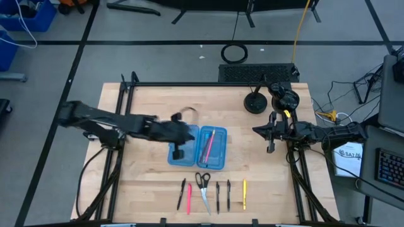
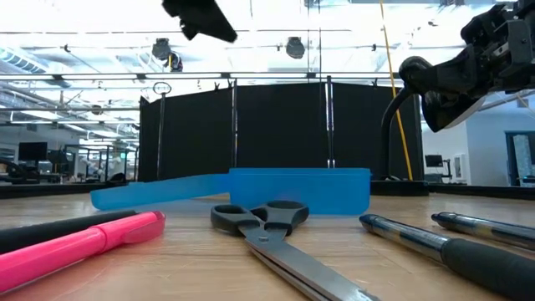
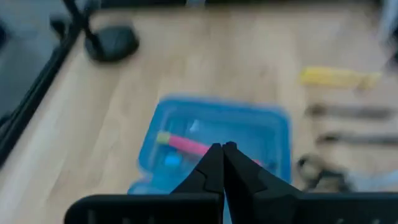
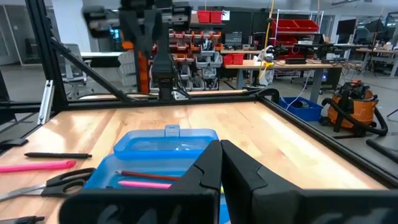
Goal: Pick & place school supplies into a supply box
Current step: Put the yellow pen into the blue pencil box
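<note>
**Left pincer above the blue case, more supplies waiting in the row**

The translucent blue pencil case [image 1: 197,146] lies open at the middle of the wooden surface [image 1: 145,189], and its right half already holds a pink pen [image 1: 209,144] with a red one beside it. The left pincer [image 3: 222,163] hangs above the case's left half, its fingers pressed together with nothing between them. The right pincer [image 4: 220,163] waits off at the right side of the surface, fingers likewise closed and empty.

Near the front edge lies the row yet to be moved: a black pen [image 1: 181,193], a pink pen [image 1: 189,198], the black-handled scissors [image 1: 203,186], two more dark pens [image 1: 223,195] and a yellow pencil [image 1: 244,193], each a little apart from its neighbour.

The step in hand looks like going back for the next item. To do it well, the left pincer should open before descending, line its fingers across the pen's shaft rather than along it, and come straight down on one item near its middle so the neighbours stay undisturbed. The scissors will likely want a grip at the pivot
</note>
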Available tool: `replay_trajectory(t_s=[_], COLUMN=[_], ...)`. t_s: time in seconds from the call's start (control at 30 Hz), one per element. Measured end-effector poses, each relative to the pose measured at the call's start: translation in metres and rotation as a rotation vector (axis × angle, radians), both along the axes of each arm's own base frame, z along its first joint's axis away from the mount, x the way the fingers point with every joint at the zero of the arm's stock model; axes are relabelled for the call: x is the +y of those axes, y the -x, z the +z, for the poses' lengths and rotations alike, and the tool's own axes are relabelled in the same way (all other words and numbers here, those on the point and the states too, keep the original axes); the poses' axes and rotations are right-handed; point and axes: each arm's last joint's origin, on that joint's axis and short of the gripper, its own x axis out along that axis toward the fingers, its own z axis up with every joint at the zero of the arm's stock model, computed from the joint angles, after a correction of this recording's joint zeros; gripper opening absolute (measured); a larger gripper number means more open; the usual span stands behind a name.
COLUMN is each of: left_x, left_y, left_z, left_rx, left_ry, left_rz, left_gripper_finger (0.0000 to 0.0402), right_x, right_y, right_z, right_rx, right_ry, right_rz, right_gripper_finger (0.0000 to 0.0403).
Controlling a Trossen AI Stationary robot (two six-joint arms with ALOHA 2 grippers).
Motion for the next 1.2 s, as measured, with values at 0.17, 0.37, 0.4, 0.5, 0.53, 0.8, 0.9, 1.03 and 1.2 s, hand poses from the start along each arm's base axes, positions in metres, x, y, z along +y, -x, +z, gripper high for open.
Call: replay_trajectory(t_s=[0.17, 0.37, 0.4, 0.5, 0.53, 0.8, 0.9, 1.03, 1.2], left_x=[0.013, 0.02, 0.022, 0.025, 0.026, 0.031, 0.031, 0.032, 0.033], left_y=[0.048, 0.093, 0.098, 0.109, 0.111, 0.123, 0.127, 0.131, 0.137], left_z=[-0.038, -0.08, -0.083, -0.093, -0.096, -0.122, -0.127, -0.135, -0.148], left_rx=[-0.258, -0.427, -0.465, -0.536, -0.532, -0.5, -0.536, -0.537, -0.493], left_ry=[0.137, 0.135, 0.134, 0.131, 0.124, 0.014, 0.01, 0.012, 0.007], left_rz=[-0.056, -0.066, -0.064, -0.054, -0.046, 0.068, 0.07, 0.075, 0.077], left_gripper_finger=[0.0003, 0.0002, 0.0002, 0.0001, 0.0001, 0.0001, 0.0001, 0.0, 0.0], right_x=[0.0, 0.0, 0.0, 0.0, 0.0, 0.0, 0.0, 0.0, 0.0], right_y=[0.0, 0.0, 0.0, 0.0, 0.0, 0.0, 0.0, 0.0, 0.0], right_z=[0.002, 0.002, 0.002, 0.002, 0.002, 0.003, 0.003, 0.002, -0.001], right_rx=[-0.012, -0.012, -0.011, -0.012, -0.012, -0.026, -0.027, -0.016, 0.021], right_ry=[0.026, 0.042, 0.042, 0.042, 0.042, 0.043, 0.041, 0.036, 0.038], right_rz=[-0.001, -0.001, -0.001, -0.001, -0.001, -0.001, -0.001, 0.0, -0.001], right_gripper_finger=[0.0, 0.0, 0.0, 0.0, 0.0, 0.0, 0.0, 0.0, 0.0])
